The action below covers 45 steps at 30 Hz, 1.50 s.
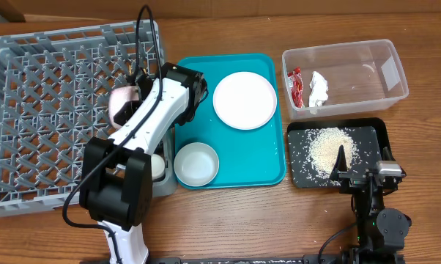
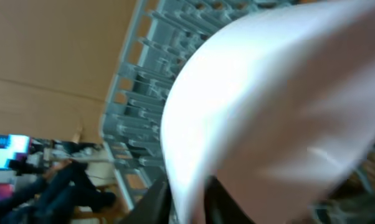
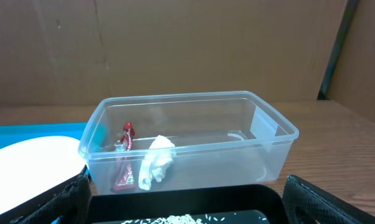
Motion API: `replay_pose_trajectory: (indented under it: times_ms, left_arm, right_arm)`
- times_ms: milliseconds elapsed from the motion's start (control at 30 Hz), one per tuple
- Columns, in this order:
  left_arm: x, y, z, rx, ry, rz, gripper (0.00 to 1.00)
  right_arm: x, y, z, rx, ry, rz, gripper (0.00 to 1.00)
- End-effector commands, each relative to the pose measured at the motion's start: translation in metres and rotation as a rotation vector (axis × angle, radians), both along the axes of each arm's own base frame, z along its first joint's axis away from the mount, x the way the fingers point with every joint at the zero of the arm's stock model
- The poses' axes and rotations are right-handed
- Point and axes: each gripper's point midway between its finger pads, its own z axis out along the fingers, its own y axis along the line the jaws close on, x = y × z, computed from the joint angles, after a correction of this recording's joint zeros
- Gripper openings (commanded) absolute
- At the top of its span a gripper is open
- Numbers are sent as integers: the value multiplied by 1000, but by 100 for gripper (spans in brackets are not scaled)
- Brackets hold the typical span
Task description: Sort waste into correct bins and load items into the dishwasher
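My left gripper [image 1: 132, 94] is slightly apart and opening at the rim of a pale round dish [image 1: 122, 103], plate or bowl I cannot tell. The dish is over the right side of the grey dish rack [image 1: 30, 110]. In the left wrist view the dish [image 2: 268, 106] fills the frame with the rack [image 2: 150, 81] behind. A white plate [image 1: 245, 100] and a white bowl [image 1: 196, 163] lie on the teal tray [image 1: 268, 165]. The red wrapper [image 1: 296, 86] and white tissue [image 1: 319, 89] lie in the clear tub [image 1: 393, 70]. My right gripper [image 3: 187, 214] is open and empty over the black tray [image 1: 374, 136]. No chopsticks show.
Loose rice grains [image 1: 330, 147] lie in a heap in the black tray. A small white cup-like thing [image 1: 157, 166] sits at the rack's right edge beside my left arm. In the right wrist view the tub [image 3: 268, 134] stands just beyond the black tray [image 3: 187, 196].
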Motion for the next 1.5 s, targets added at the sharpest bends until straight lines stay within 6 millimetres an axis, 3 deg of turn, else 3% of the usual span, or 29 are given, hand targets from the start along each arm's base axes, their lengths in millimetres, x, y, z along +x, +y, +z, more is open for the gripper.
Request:
replay_pose_trajectory:
  times_ms: [0, 33, 133, 167, 200, 233, 433, 567, 767, 800, 833, 867, 967, 1000, 1100, 1167, 1267, 1467]
  left_arm:
    - [-3, -7, -10, -57, 24, 15, 48]
    - [-3, -7, -9, -57, 27, 14, 60]
    - [-3, -8, -9, -52, 59, -9, 65]
    - [-3, -8, -9, -51, 67, -15, 71]
    - [-3, -8, -7, -51, 69, -15, 93]
    - [-4, -8, -5, -50, 73, -14, 100]
    - [-1, -13, 29, -99, 30, 16, 100]
    - [11, -39, 47, -272, 5, -32, 100]
    - [19, -97, 45, -550, 87, -188, 100]
    - [17, -108, 42, -596, 126, -230, 91]
    - [12, -129, 38, -679, 177, -287, 82]
    - [5, -144, 38, -716, 195, -315, 81]
    - [-8, -170, 43, -745, 215, -383, 80]
    - [-21, -188, 50, -743, 227, -440, 80]
    - [-39, -212, 54, -737, 254, -520, 85]
    - [-48, -224, 50, -728, 280, -554, 88]
    - [-59, -235, 27, -732, 335, -569, 91]
    - [-75, -248, -35, -922, 466, -519, 76]
  right_arm:
    - [0, 0, -2, -4, -4, -2, 100]
    - [0, 0, -2, -4, -4, -2, 100]
    - [0, 0, -2, -4, -4, -2, 100]
    - [0, 0, -2, -4, -4, -2, 100]
    - [0, 0, -2, -4, -4, -2, 100]
    - [0, 0, -2, -4, -4, -2, 100]
    - [0, 0, -2, -4, -4, -2, 100]
    - [0, 0, -2, -4, -4, -2, 100]
    - [0, 0, -2, -4, -4, -2, 100]
    - [0, 0, -2, -4, -4, -2, 100]
    - [0, 0, -2, -4, -4, -2, 100]
    - [0, 0, -2, -4, -4, -2, 100]
    - [0, 0, -2, -4, -4, -2, 100]
    - [0, 0, -2, -4, -4, -2, 100]
    - [0, 0, -2, -4, -4, -2, 100]
    - [0, 0, -2, -4, -4, -2, 100]
    - [0, 0, -2, -4, -4, -2, 100]
    - [0, 0, -2, -4, -4, -2, 100]
